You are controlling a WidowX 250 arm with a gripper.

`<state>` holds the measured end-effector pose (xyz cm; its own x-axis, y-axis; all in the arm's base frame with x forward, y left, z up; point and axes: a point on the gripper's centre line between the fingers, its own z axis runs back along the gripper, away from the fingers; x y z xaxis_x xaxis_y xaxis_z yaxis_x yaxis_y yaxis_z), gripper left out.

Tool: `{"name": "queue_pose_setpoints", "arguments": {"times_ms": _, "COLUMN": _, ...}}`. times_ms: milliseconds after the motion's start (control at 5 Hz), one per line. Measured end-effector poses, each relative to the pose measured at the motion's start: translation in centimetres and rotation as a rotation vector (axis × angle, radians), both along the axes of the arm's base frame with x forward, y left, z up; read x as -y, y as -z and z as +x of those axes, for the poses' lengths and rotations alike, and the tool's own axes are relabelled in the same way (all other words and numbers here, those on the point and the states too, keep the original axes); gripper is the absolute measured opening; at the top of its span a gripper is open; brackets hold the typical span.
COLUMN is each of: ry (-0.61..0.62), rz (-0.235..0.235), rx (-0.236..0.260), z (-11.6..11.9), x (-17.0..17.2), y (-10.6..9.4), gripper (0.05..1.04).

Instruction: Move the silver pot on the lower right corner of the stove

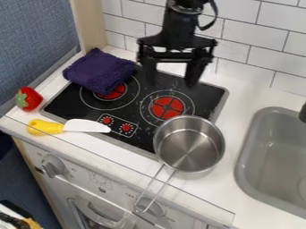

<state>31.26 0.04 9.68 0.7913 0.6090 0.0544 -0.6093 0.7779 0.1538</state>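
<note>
The gripper [172, 79] hangs over the back of the black stove [141, 129], open, its two fingers apart and nothing between them. In front of it and to its right, the silver pot [189, 145] stands upright, partly over the stove's front right corner and partly over the white counter. The pot's wire handle points down and left, past the counter's front edge. Gripper and pot are apart.
A purple cloth [99, 70] lies on the back left of the stove. A yellow-handled toy knife [69, 126] lies at the front left, near a strawberry [28, 99]. The grey sink [275, 156] is at the right, a tiled wall [251, 44] behind.
</note>
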Motion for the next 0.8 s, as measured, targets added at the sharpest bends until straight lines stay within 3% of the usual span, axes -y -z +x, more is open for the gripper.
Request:
{"name": "queue_pose_setpoints", "arguments": {"times_ms": 200, "ry": 0.084, "rz": -0.016, "rx": -0.063, "z": -0.4, "x": -2.6, "y": 0.4, "gripper": 1.005}}
{"name": "queue_pose_setpoints", "arguments": {"times_ms": 400, "ry": 0.068, "rz": -0.024, "rx": -0.050, "z": -0.1, "x": -4.5, "y": -0.2, "gripper": 1.003}}
{"name": "queue_pose_setpoints", "arguments": {"times_ms": 600, "ry": -0.016, "rz": -0.051, "rx": -0.086, "z": 0.4, "x": -6.4, "y": 0.5, "gripper": 1.003}}
{"name": "queue_pose_setpoints", "arguments": {"times_ms": 800, "ry": -0.038, "rz": -0.062, "rx": -0.074, "z": 1.2, "x": -7.0, "y": 0.5, "gripper": 1.003}}
